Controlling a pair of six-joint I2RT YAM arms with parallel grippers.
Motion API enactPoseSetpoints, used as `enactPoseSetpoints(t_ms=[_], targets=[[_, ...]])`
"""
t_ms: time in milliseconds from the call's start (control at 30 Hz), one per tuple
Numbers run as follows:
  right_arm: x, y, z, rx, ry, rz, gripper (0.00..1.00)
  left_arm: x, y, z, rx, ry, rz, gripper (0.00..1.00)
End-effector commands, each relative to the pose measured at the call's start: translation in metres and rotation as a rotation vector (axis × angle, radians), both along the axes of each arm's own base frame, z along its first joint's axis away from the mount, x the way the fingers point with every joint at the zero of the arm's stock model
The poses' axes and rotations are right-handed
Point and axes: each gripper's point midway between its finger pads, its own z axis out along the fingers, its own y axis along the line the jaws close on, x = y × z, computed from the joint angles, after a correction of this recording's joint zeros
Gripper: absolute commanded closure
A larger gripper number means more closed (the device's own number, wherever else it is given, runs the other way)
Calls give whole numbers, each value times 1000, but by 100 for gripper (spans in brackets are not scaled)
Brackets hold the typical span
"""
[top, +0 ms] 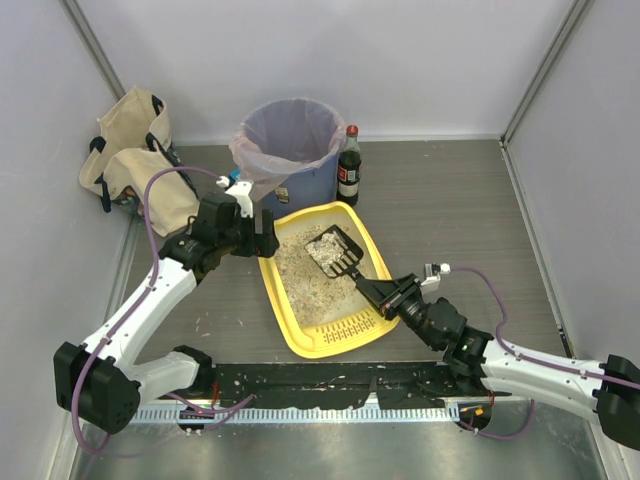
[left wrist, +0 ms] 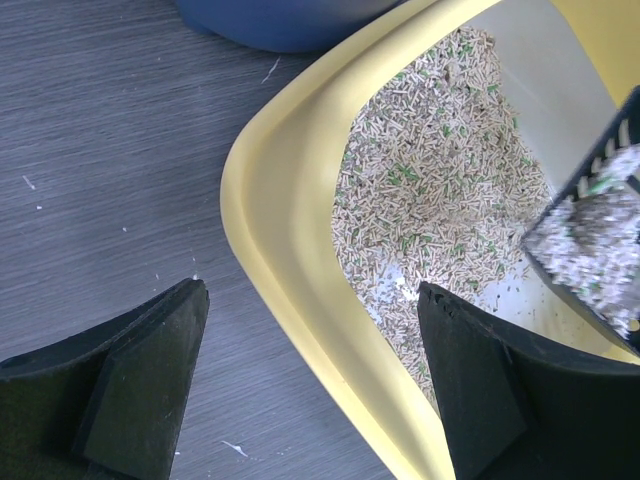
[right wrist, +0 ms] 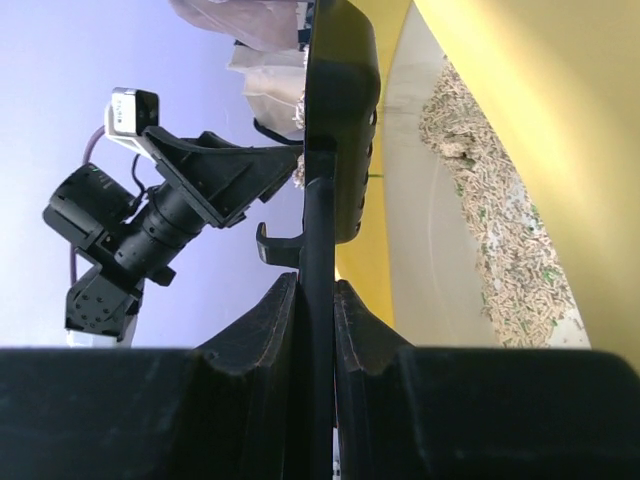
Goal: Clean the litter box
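Litter box (top: 340, 338) lies mid-counter in the top view, yellow, its slotted end near the arms and its granules (top: 300, 275) spread inside. A black scoop (top: 335, 250) sits over the far half of it. The right hand (top: 385, 292) is clamped on the scoop's handle from the near right. The left hand (top: 262, 240) is at the box's far left rim. Just beyond the box stands a blue bin (top: 290, 150) with a clear liner, with a dark bottle (top: 348, 165) at its right. A canvas bag (top: 130, 150) lies at the far left.

From the left wrist, the 2 fingers (left wrist: 130, 390) are spread wide, holding nothing. 1 is over the grey counter (left wrist: 100, 150), the other over the inside of the box, with the yellow rim (left wrist: 290, 230) between them. Whether they touch it I cannot tell. The scoop (left wrist: 590, 240) at right carries pale grey clumps above beige and green granules (left wrist: 430, 190).

From the right wrist, the hand (right wrist: 317, 300) is pinched tight on the thin black handle, with the scoop (right wrist: 340, 120) ahead. The box wall (right wrist: 540, 100) and granules (right wrist: 500, 220) lie to its right, and the left arm (right wrist: 150, 220) to its left.
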Motion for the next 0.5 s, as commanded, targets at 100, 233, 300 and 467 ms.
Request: enactPoseSetpoints(t_ms=[100,233,300,467], targets=[[-4,12,47,66,-60,57,99,7,-4,5,-11,-34,-4,10],[1,-9,56,197,-80,-22,99,6,-4,6,-14,-33,-7,10],[-2,3,47,75,-49,27,99,7,-3,6,-12,-37,-3,10],[-1,-4,53,152,-58,0,99,7,-4,6,-15,-36,-5,10]])
